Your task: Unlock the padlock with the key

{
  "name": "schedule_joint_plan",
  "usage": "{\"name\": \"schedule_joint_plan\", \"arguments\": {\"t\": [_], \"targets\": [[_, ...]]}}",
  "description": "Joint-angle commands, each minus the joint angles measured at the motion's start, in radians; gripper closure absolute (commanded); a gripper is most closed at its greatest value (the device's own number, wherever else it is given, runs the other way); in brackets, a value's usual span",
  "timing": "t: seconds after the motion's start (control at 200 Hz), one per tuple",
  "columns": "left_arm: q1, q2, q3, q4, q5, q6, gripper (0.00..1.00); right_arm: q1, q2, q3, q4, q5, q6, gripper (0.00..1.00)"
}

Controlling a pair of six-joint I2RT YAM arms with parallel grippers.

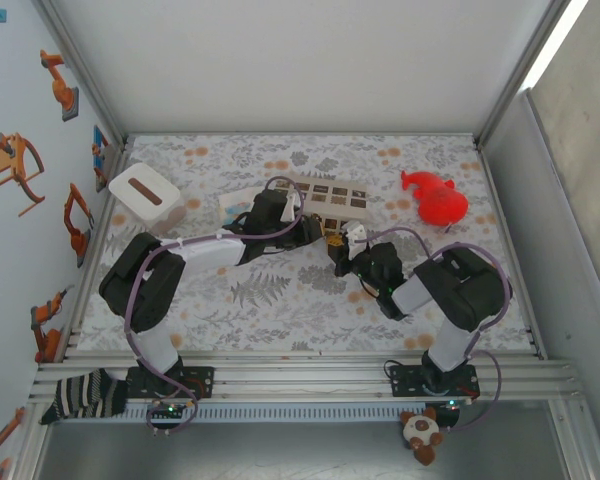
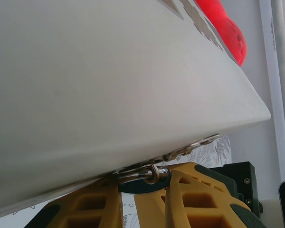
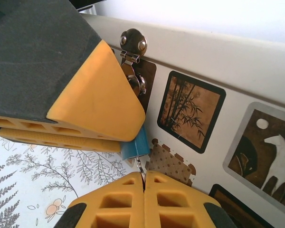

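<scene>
A small blue padlock (image 3: 135, 146) hangs by its silver shackle (image 2: 153, 174) from the metal latch (image 3: 133, 43) of a white picture-covered box (image 1: 325, 195). My left gripper (image 2: 133, 192) is shut on the padlock, and its yellow fingers (image 3: 92, 97) cover most of the body. My right gripper (image 3: 144, 184) is shut on the thin silver key (image 3: 142, 169), whose blade runs up into the underside of the padlock. In the top view the left gripper (image 1: 313, 232) and right gripper (image 1: 342, 252) meet at the box's front edge.
A red plastic toy (image 1: 435, 197) lies at the back right. A white tissue box (image 1: 145, 196) stands at the back left. The leaf-patterned table cover (image 1: 280, 300) is walled by a metal frame on every side.
</scene>
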Motion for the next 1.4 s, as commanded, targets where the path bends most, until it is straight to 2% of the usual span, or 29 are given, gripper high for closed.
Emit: {"name": "schedule_joint_plan", "arguments": {"t": [0.0,0.311,0.761,1.117,1.398], "targets": [[-0.029,-0.034,0.023,-0.005,0.102,0.005,0.84,-0.016,-0.03,0.045,0.085,-0.025,0.023,1.0],[-0.033,0.018,0.026,0.027,0.121,-0.004,0.84,-0.026,-0.044,0.059,0.081,-0.128,0.092,1.0],[-0.044,0.128,0.028,0.106,0.126,-0.031,0.84,-0.026,0.068,0.024,0.084,-0.078,0.094,1.0],[-0.03,0.151,-0.014,0.179,0.113,-0.059,0.69,-0.026,0.157,-0.037,0.084,-0.025,0.129,1.0],[-0.008,0.072,-0.104,0.179,0.083,-0.055,0.46,-0.023,0.191,-0.059,0.084,-0.021,0.177,1.0]]}}
